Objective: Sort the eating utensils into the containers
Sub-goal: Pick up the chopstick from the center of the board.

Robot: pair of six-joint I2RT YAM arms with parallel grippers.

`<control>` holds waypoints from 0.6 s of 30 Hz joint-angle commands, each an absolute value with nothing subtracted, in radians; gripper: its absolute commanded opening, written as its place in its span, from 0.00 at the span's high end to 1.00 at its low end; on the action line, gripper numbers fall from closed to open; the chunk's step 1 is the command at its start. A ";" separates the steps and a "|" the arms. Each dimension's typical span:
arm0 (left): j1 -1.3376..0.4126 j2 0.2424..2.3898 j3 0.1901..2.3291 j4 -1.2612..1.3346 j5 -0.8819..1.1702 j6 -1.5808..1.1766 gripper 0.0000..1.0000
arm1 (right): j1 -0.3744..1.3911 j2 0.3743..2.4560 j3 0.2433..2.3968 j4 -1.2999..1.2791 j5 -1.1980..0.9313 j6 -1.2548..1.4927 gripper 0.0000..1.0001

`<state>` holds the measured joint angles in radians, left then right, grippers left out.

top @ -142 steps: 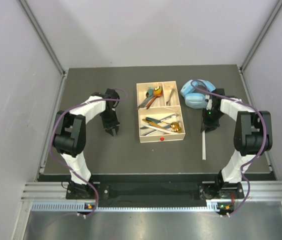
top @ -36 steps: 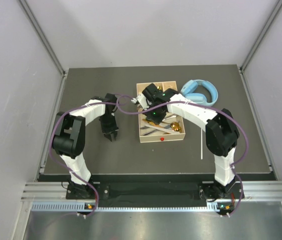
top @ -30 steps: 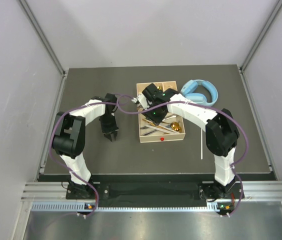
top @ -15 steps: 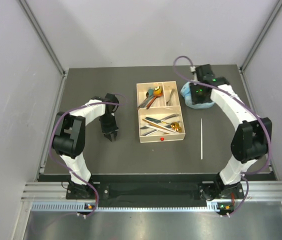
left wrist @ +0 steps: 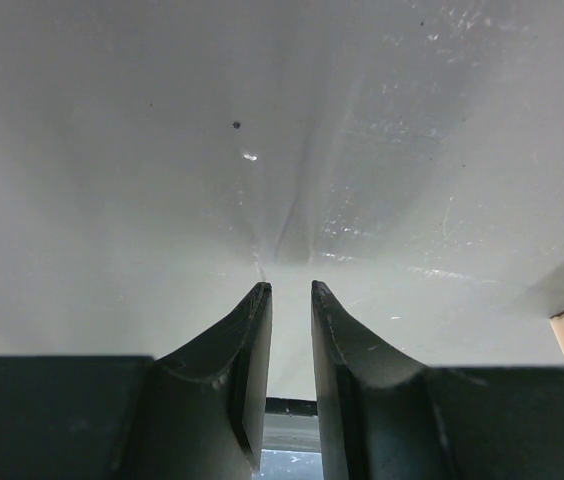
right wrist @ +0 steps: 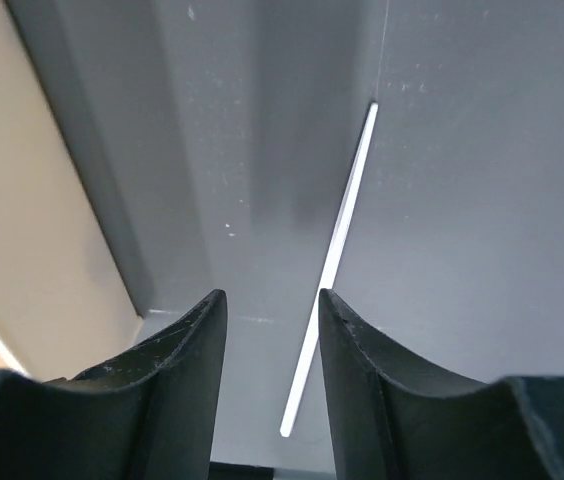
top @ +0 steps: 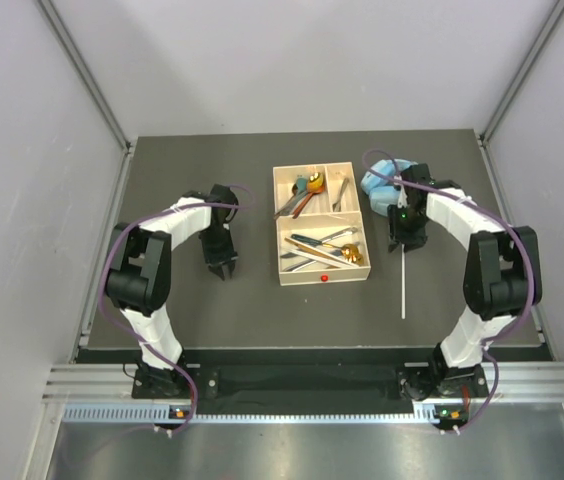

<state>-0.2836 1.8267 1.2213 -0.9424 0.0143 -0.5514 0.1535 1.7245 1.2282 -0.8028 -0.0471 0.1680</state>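
Pale chopstick [top: 403, 285] lying alone on the dark tabletop [top: 212, 180], right of the cream tray [top: 276, 225]. Its far end is sitting under the right claw [top: 402, 244], between half-open fingers gripping nothing. Other cutlery [top: 322, 243] is lying in the tray; red dot [top: 323, 277] showing on its near rim. Left claw [top: 222, 268] is hanging left of the tray, narrowly open, empty.

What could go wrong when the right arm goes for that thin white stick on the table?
1. The chopstick is thin and lies flat on the table, so the right tool may close above it or grip it loosely.
2. It sits off-centre, close to one finger, so closing might flick it aside.
3. The headphones lie just beyond the tool and could get nudged.
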 commanded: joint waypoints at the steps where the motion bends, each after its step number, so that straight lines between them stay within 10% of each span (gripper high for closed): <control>1: -0.281 1.829 1.247 -0.937 0.009 -0.561 0.72 | 0.138 1.752 1.203 -0.769 -0.049 0.172 0.58; 13: -0.281 1.845 1.267 -0.942 0.009 -0.561 0.72 | 0.097 1.766 1.124 -0.736 -0.025 0.156 0.59; 18: -0.281 1.848 1.264 -0.940 0.009 -0.563 0.72 | 0.094 1.796 1.112 -0.738 -0.041 0.152 0.91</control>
